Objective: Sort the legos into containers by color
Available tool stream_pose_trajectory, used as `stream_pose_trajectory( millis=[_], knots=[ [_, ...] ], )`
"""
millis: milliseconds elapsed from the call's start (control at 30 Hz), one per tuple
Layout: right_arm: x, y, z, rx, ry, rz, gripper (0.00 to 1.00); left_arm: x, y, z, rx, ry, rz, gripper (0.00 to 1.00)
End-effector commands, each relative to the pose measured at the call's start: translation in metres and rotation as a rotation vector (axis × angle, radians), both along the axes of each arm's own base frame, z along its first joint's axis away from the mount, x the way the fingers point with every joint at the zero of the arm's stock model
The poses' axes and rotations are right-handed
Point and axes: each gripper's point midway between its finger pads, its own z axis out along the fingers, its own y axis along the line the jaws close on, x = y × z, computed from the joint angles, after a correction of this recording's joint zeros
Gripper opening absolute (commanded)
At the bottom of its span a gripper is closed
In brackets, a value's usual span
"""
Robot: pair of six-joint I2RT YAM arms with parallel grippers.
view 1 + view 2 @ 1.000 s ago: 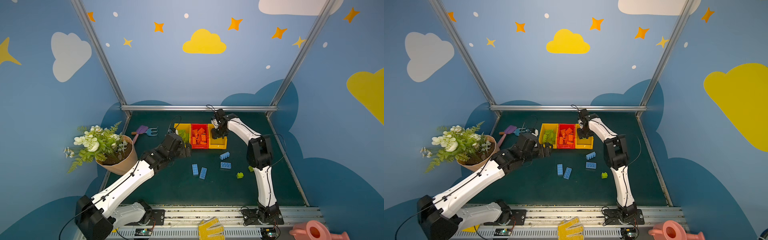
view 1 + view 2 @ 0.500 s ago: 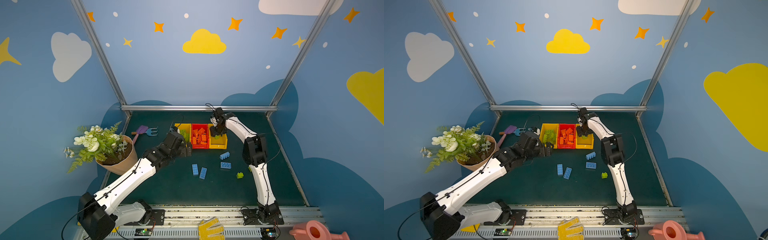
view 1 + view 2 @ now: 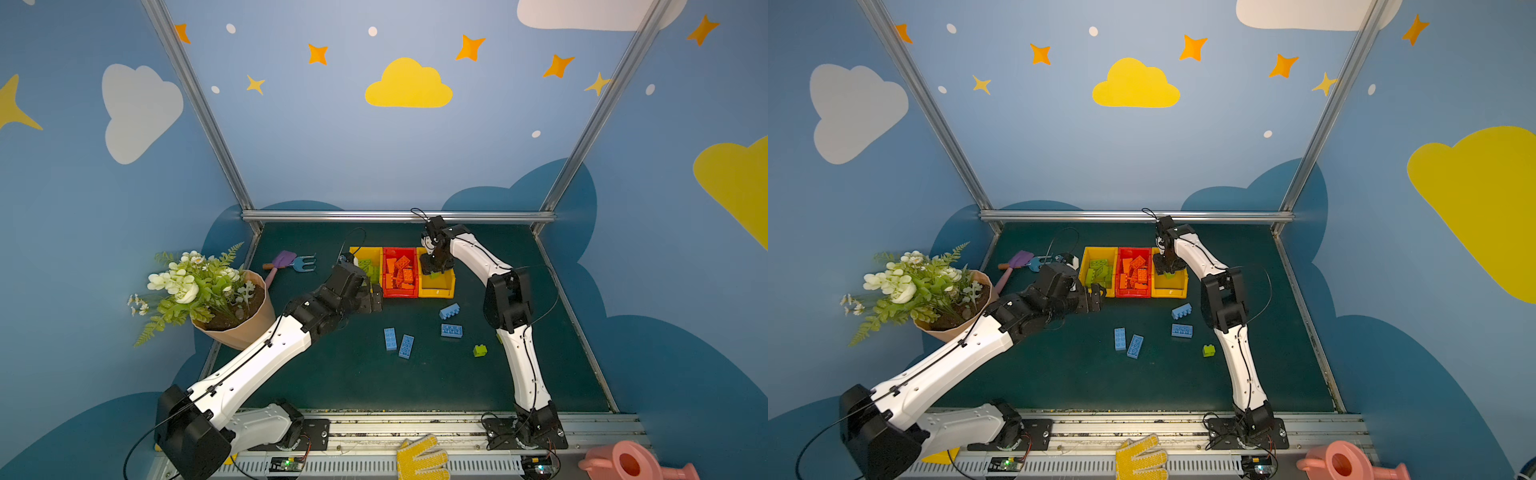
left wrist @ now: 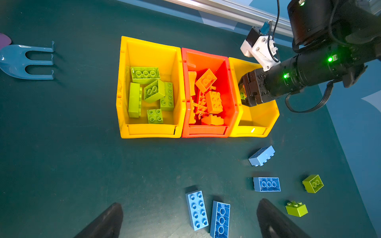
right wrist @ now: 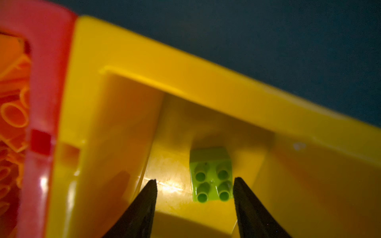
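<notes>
A lime green two-by-two brick (image 5: 211,175) lies on the floor of the right yellow bin (image 3: 436,291), its four studs facing the right wrist camera. This bin is the right end of a joined row of three bins, just below the centre of both top views. The right end effector (image 5: 194,180) reaches down into it with its fingers parted. One fingertip (image 5: 239,187) is right at the brick's edge and the other stands clear, so nothing is gripped.

The red bin (image 3: 400,292) in the middle holds a heap of orange bricks (image 4: 213,102). The left yellow bin (image 3: 1096,253) holds several lime green bricks (image 4: 145,74).

Below the bins, loose on the dark green table (image 3: 353,382), lie a light blue brick (image 3: 390,338) and a second blue brick (image 3: 406,346) side by side. To their right are a third blue brick (image 3: 451,330), a fourth blue brick (image 3: 449,311) and a small loose lime brick (image 3: 479,350).

The left end effector (image 3: 374,297) hovers just in front of the left yellow bin, spread wide and empty. A flower pot (image 3: 245,328) stands at centre left, well apart from the bins.
</notes>
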Motion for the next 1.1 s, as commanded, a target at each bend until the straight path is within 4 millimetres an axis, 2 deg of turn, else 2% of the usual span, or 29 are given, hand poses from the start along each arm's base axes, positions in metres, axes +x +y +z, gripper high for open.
stream_pose_trajectory(
  millis=[0, 200, 300, 500, 633, 733, 833, 933, 1067],
  knots=[
    [-0.018, -0.019, -0.042, -0.099, 0.125, -0.015, 0.60, 0.001, 0.001, 0.005, 0.005, -0.009, -0.008, 1.00],
    [-0.018, -0.023, -0.044, -0.158, 0.103, 0.042, 0.61, -0.001, 0.003, 0.006, 0.011, -0.011, -0.011, 1.00],
    [-0.018, -0.025, -0.037, -0.176, 0.082, 0.081, 0.56, -0.003, 0.005, 0.008, 0.011, -0.016, -0.010, 1.00],
    [-0.017, -0.031, -0.025, -0.202, 0.003, 0.184, 0.60, -0.009, 0.011, 0.011, 0.010, -0.026, -0.008, 1.00],
    [-0.021, -0.026, -0.032, -0.122, 0.045, 0.232, 0.61, -0.012, 0.013, 0.013, 0.012, -0.028, -0.014, 1.00],
    [-0.027, -0.022, -0.043, -0.152, 0.070, 0.289, 0.61, -0.015, 0.014, 0.016, 0.012, -0.033, -0.017, 1.00],
    [-0.031, -0.017, -0.046, -0.139, 0.094, 0.274, 0.60, -0.017, 0.017, 0.018, 0.013, -0.037, -0.014, 1.00],
    [-0.030, -0.014, -0.036, -0.131, 0.078, 0.204, 0.60, -0.018, 0.019, 0.020, 0.012, -0.046, -0.008, 1.00],
    [-0.022, -0.003, -0.001, -0.104, -0.019, 0.110, 0.65, -0.014, 0.017, 0.020, 0.010, -0.054, -0.013, 1.00]
  ],
)
